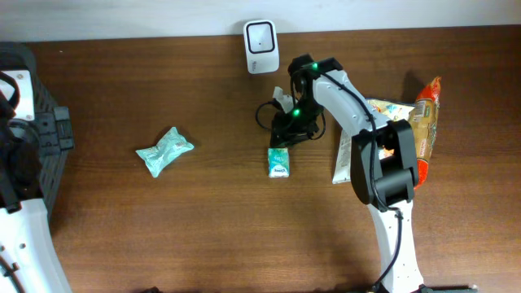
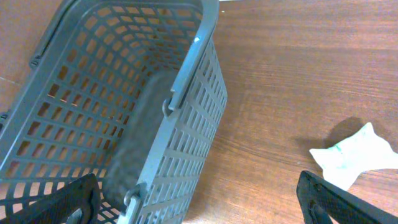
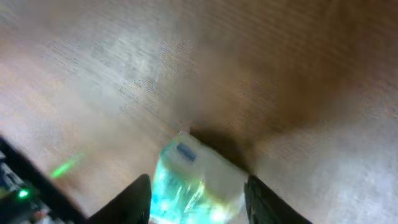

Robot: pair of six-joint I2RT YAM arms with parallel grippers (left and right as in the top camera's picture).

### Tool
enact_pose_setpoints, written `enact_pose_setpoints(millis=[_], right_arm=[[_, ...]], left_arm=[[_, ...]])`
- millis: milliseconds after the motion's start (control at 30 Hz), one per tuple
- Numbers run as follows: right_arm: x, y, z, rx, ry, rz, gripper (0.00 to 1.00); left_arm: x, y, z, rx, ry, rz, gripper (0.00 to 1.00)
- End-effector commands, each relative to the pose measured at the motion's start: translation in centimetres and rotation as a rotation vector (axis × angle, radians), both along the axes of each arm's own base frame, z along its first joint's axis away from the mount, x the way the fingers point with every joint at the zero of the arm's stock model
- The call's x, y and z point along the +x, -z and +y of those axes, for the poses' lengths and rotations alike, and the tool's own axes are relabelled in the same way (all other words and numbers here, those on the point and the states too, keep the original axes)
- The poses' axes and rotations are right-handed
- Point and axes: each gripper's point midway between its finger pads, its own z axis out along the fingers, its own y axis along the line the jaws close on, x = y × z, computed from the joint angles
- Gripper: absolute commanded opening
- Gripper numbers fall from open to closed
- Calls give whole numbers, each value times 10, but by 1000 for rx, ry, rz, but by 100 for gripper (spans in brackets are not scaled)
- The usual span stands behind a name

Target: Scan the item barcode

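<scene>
Two arms: right gripper (image 1: 285, 137) is nearest; left gripper (image 2: 199, 208) hangs wide apart by the basket (image 2: 93, 93).
Packet (image 1: 278, 161): on the table (image 1: 203, 228), between the right fingers, long side toward the scanner (image 1: 260, 35).
Right grip: too blurry, cannot tell.
Way to scanner: straight back, past the gripper.
Room: open table left; bags (image 1: 407, 122) right.

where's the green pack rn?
Overhead: mid-table, the green pack lies just below the right gripper in frame, in line with the white scanner at the far edge.
</scene>
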Motion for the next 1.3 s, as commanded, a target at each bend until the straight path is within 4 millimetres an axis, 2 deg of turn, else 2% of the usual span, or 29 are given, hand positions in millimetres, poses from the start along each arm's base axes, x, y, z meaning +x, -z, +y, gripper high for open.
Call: enact_pose_setpoints(millis=[0,33,67,100,200,267,400,500,533,567,600,633,667,700,767,800,833,867,900,967,1033,1200,1233,1267], right_arm=[[16,-96,-4,31,14,-214,52],[10,-117,-13,1,16,-254,52],[0,-126,-20,-31,15,-247,52],[-10,-119,-23,-47,12,-193,52],[-46,-63,-14,28,17,-2,50],[-62,-26,-16,20,66,71,47],[-64,18,-16,13,169,77,48],[-70,31,-11,38,198,96,45],[-69,33,-14,16,217,100,40],[-69,33,-14,17,219,98,26],[-69,32,-13,18,220,98,8],[-65,32,-13,23,236,96,4],[-60,25,-9,40,235,80,4],[-50,5,2,112,225,56,4],[-36,-53,27,316,147,-37,4],[-35,-92,40,467,79,-87,4],[-36,-122,46,579,40,-119,4],[-37,-143,46,660,20,-135,4],[-44,-178,44,852,-36,-155,4],[-47,-213,35,1059,-72,-168,4],[-44,-221,27,1100,-64,-179,4],[-44,-241,26,1110,-95,-235,4],[-39,-237,27,1060,-86,-251,4],[-18,-197,25,781,14,-269,4]], left_arm=[[0,-3,0,5,10,-4,99],[0,-3,0,6,10,-4,99],[0,-3,0,5,10,-4,99],[0,-3,0,5,10,-4,99],[0,-3,0,5,10,-4,99],[0,-3,0,5,10,-4,99],[0,-3,0,6,10,-5,99],[0,-3,0,5,10,-5,99],[0,-3,0,6,10,-4,99],[0,-3,0,6,10,-4,99],[0,-3,0,5,10,-4,99],[0,-3,0,6,10,-4,99],[0,-3,0,6,10,-4,99],[0,-3,0,6,10,-4,99],[0,-3,0,6,10,-4,99],[0,-3,0,5,10,-4,99],[0,-3,0,5,10,-4,99],[0,-3,0,6,10,-4,99],[0,-3,0,6,10,-4,99],[0,-3,0,6,10,-4,99],[0,-3,0,5,10,-4,99],[0,-3,0,6,10,-4,99],[0,-3,0,5,10,-4,99],[0,-3,0,5,10,-4,99]])
